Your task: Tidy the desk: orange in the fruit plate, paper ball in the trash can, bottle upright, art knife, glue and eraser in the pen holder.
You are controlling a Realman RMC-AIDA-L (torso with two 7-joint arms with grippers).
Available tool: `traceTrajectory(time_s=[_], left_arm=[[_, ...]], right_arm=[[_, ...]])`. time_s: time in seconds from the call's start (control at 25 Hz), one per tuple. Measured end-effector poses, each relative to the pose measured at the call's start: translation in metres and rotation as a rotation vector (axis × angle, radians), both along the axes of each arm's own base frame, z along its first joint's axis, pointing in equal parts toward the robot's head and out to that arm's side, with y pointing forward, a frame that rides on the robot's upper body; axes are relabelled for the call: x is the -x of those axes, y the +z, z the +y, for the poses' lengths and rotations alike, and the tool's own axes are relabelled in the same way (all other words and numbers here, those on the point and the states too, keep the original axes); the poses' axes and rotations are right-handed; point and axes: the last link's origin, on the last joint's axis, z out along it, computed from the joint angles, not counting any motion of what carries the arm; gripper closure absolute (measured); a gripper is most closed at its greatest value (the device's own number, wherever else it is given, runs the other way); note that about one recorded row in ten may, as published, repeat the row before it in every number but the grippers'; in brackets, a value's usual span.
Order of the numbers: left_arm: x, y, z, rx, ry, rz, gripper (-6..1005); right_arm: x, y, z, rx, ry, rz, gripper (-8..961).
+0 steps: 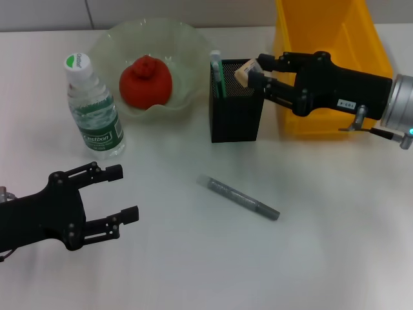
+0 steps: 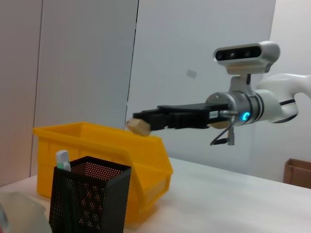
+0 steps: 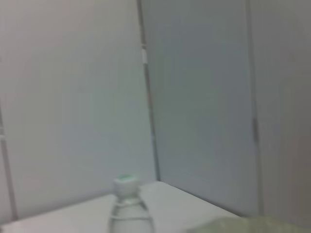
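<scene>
Your right claw (image 1: pixel 253 69) is clamped on the beige eraser (image 1: pixel 243 72), holding it just above the rim of the black mesh pen holder (image 1: pixel 236 110); in the left wrist view the eraser (image 2: pixel 138 127) hangs clear of the holder (image 2: pixel 90 200), with no contact between the two. A green-and-white stick (image 1: pixel 216 71), which may be the glue, stands upright inside the holder at its far left corner. The grey art knife (image 1: pixel 239 197) lies flat on the white counter (image 1: pixel 310 245), in front of the holder and well apart from it. The orange (image 1: pixel 146 81) rests in the pale green fruit plate (image 1: pixel 187 58), which sits just left of the holder. The water bottle (image 1: pixel 94 111) stands upright with its cap on, beside the plate's left edge; it also appears in the right wrist view (image 3: pixel 127 206). The yellow bin (image 1: pixel 335 71) stands behind your right arm, to the right of the holder. Your left claw (image 1: pixel 122 194) hovers at the near left of the counter, fingers spread apart and holding nothing.
</scene>
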Motion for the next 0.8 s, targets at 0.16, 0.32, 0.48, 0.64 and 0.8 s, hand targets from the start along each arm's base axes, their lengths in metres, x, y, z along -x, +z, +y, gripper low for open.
traceTrajectory(time_s=[0.16, 0.32, 0.48, 0.64, 0.8], left_arm=[[0.0, -0.001, 0.0, 0.002, 0.001, -0.003, 216], [0.0, -0.001, -0.001, 0.003, 0.002, -0.004, 216], [0.001, 0.0, -0.002, 0.002, 0.005, -0.003, 216], [0.001, 0.0, -0.003, 0.003, 0.006, -0.004, 216], [0.001, 0.0, -0.004, 0.004, 0.005, -0.007, 216]], right_arm=[[-0.004, -0.005, 0.011, -0.027, -0.046, -0.067, 593], [-0.003, -0.009, 0.014, -0.025, -0.047, -0.091, 596], [-0.002, -0.01, 0.015, -0.025, -0.046, -0.095, 600], [-0.004, -0.009, 0.018, -0.039, -0.065, -0.103, 543], [0.001, -0.007, 0.016, -0.019, -0.053, -0.071, 308]])
